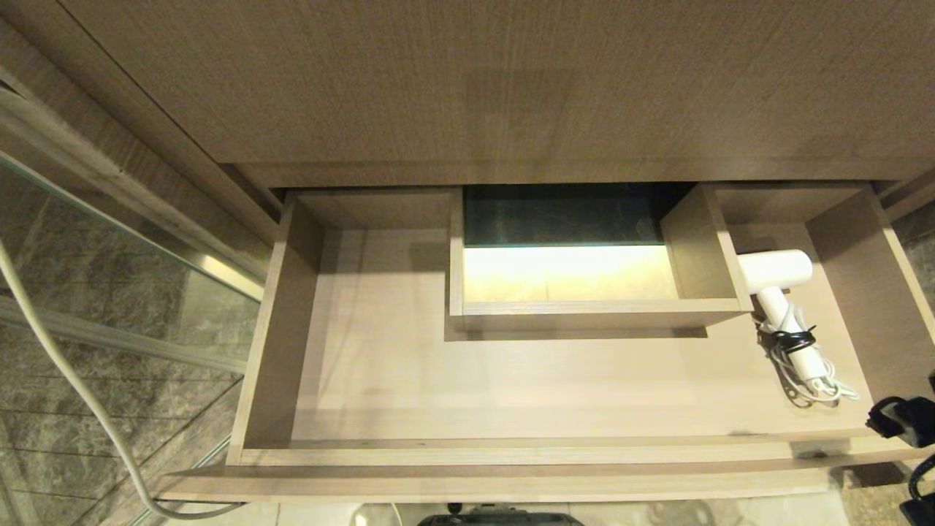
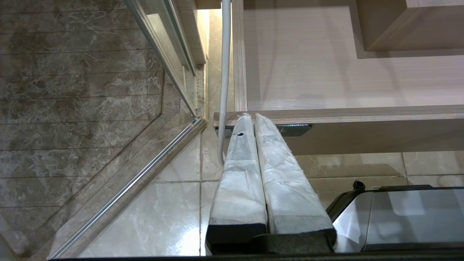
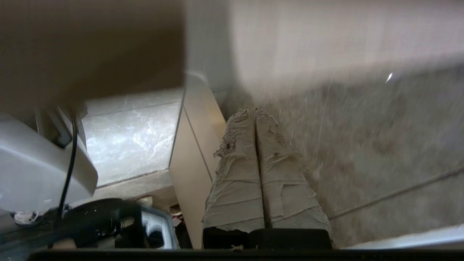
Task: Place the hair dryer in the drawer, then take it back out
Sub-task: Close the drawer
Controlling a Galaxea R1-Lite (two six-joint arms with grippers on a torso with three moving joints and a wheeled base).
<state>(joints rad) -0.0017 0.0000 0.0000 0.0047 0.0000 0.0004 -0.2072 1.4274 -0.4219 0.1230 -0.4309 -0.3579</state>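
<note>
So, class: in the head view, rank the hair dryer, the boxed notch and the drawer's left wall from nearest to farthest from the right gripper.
From the right gripper, at the lower right edge:
1. Hair dryer, right end of the drawer.
2. Boxed notch, middle rear.
3. Left wall, far left.

Drawer [image 1: 380, 380] pulled fully open, wide, shallow, light wood, boxed notch mid-far. White dryer [image 1: 781, 292] lies flat at right end, barrel far, handle near, cord banded.
</note>
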